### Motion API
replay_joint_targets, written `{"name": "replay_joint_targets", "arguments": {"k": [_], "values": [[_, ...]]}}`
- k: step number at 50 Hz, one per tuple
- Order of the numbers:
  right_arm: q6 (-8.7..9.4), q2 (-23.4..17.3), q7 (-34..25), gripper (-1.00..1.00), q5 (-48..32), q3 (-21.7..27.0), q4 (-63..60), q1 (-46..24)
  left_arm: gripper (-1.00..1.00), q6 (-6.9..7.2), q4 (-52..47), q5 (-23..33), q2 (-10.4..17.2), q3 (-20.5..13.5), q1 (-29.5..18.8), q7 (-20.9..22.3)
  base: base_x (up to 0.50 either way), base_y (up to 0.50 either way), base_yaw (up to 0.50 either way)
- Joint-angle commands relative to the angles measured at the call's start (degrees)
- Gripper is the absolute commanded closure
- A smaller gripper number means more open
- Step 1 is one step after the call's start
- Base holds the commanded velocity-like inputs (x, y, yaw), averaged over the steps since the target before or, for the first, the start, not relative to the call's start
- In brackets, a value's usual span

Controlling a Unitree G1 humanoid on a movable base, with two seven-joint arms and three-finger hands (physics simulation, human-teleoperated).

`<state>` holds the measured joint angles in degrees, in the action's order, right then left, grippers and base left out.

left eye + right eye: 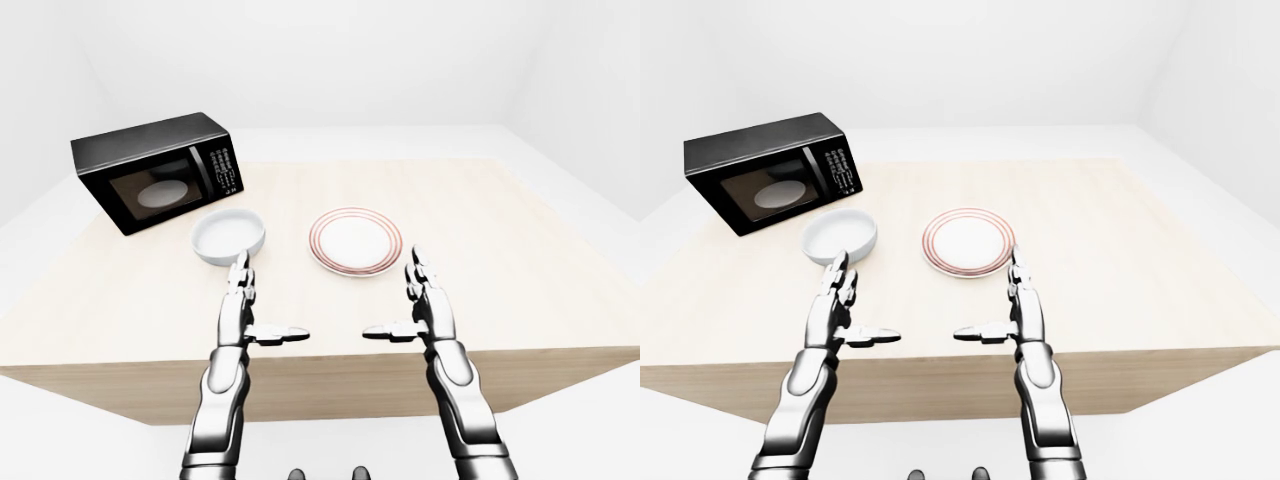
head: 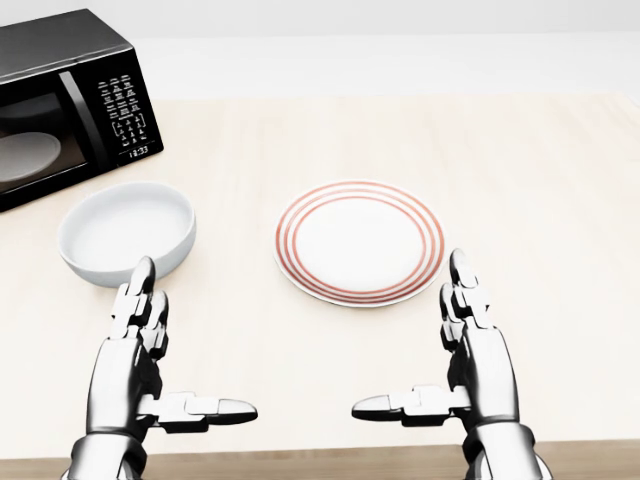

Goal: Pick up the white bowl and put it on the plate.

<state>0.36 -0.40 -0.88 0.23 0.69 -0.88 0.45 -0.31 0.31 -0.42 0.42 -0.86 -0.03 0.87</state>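
Note:
The white bowl point(image 2: 127, 232) sits upright on the wooden table point(image 2: 540, 180), left of the middle in the head view. To its right lies a white plate point(image 2: 359, 241) with red rings, with nothing on it. My left hand point(image 2: 170, 350) hovers just below the bowl, fingers straight and thumb pointing right, open and holding nothing. My right hand point(image 2: 430, 345) mirrors it below the plate's right edge, open, thumb pointing left.
A black microwave point(image 2: 62, 105) stands at the table's upper left, just above the bowl, with a pale dish visible behind its door. The table's near edge point(image 1: 320, 365) runs under my wrists. White floor and walls surround the table.

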Motion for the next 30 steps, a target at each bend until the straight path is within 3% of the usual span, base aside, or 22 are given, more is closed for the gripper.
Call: {"name": "replay_joint_targets", "arguments": {"k": [1,7,11,15,18,21,25,28,30], "values": [[0.41,-0.5,-1.4,-1.00,-0.2,0.7,-1.8,1.1,-1.00,-1.26,1.1,-0.5,0.7,-1.3,0.0,1.4,0.00,0.00,0.00],[0.22,-0.5,-1.5,-1.00,-0.7,0.6,-1.3,1.2,-1.00,-0.54,-0.1,-0.4,0.7,-1.2,0.3,1.4,0.00,0.00,0.00],[-0.16,-0.4,-1.3,-1.00,-1.5,0.4,-0.9,1.2,-1.00,-1.23,0.7,-0.4,0.7,-1.2,0.1,1.5,0.00,0.08,0.00],[-0.49,-0.4,-1.3,-1.00,-1.9,0.1,-0.8,1.4,-1.00,-1.68,1.1,-0.3,0.7,-1.2,0.1,1.5,0.00,0.45,0.00],[-0.73,-0.3,-1.3,-1.00,-2.1,0.0,-0.3,1.2,-1.00,-1.22,0.4,-0.3,0.7,-1.2,0.2,1.5,0.00,0.50,0.00],[-0.80,-0.3,-1.3,-1.00,-2.2,-0.1,-0.2,1.2,-1.00,-1.60,0.9,-0.3,0.7,-1.2,0.1,1.6,0.00,0.50,0.00],[-1.20,-0.3,-1.4,-1.00,-2.2,-0.1,0.5,1.0,-1.00,-0.83,-0.2,-0.3,0.7,-1.2,0.4,1.6,0.00,0.50,0.00],[-1.61,-0.3,-1.5,-1.00,-2.2,-0.1,1.0,1.1,-1.00,-1.56,0.7,-0.2,0.7,-1.2,0.2,1.6,0.00,0.50,0.00],[-1.38,-0.3,-1.5,-1.00,-2.3,-0.2,0.7,1.1,-1.00,-1.10,0.1,-0.2,0.7,-1.1,0.4,1.6,0.00,0.50,0.00]]}}
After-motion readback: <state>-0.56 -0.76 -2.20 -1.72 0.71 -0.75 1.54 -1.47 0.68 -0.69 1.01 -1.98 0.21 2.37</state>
